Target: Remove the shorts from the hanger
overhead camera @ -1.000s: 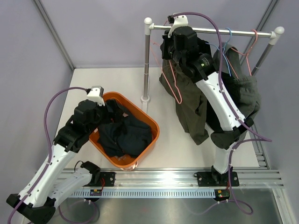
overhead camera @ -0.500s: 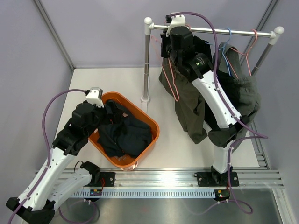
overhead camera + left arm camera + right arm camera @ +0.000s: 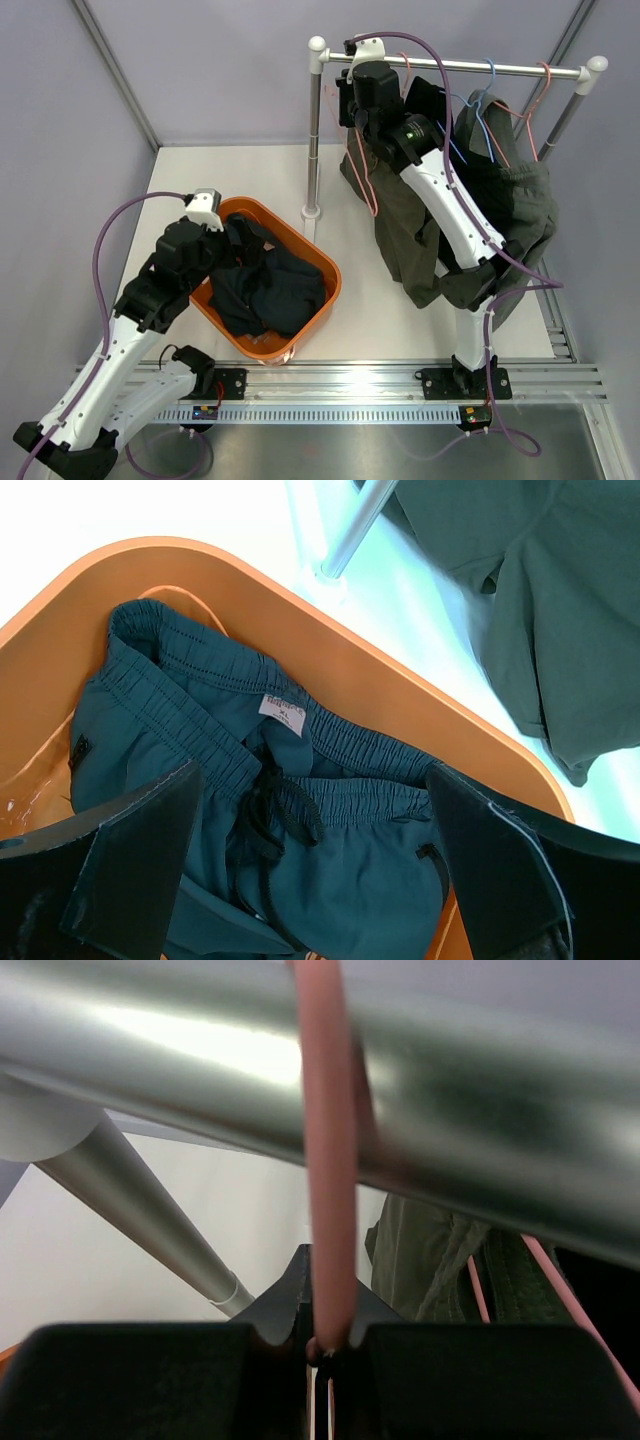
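My right gripper is up at the silver rail, shut on the hook of a pink hanger that loops over the rail. The pink hanger's wire hangs below it, bare. Dark olive shorts hang behind my right arm, with darker shorts further right on other hangers. My left gripper is open over the orange basket, above navy shorts lying in it.
The rack's upright post stands on a round foot just behind the basket. Blue and pink hangers sit along the rail. Grey walls close in the table on three sides.
My right gripper has moved down and left along the rail with the pink hanger's hook. My left arm has hardly moved over the basket.
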### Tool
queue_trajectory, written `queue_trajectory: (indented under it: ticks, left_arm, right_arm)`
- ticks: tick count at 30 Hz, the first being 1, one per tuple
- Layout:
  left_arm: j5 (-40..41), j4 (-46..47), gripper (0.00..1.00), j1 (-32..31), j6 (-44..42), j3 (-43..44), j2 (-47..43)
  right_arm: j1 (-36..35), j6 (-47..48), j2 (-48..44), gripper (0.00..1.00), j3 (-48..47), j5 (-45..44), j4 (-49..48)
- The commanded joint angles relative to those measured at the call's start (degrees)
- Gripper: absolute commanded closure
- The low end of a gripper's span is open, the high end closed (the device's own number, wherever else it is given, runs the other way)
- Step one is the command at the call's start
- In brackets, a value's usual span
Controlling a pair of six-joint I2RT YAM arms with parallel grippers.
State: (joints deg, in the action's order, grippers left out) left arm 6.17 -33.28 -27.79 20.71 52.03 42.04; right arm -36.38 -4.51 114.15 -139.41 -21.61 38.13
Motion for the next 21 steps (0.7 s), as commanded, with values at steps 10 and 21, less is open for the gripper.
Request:
queue_trajectory:
  ticks: [10,21]
  left_arm:
    - [0.41,2.69,0.01,0.28,-0.58,-0.53,-0.82]
    - [1.65,2.52,0.01,0.28,-0.58,-0.88,-1.35]
  right_arm:
    - [-0.36,-0.85,-5.68,0.7,3.97,0.86,-3.41]
    - [-0.44,-3.39,-16.49,0.52,13.63,3.15,-7.54]
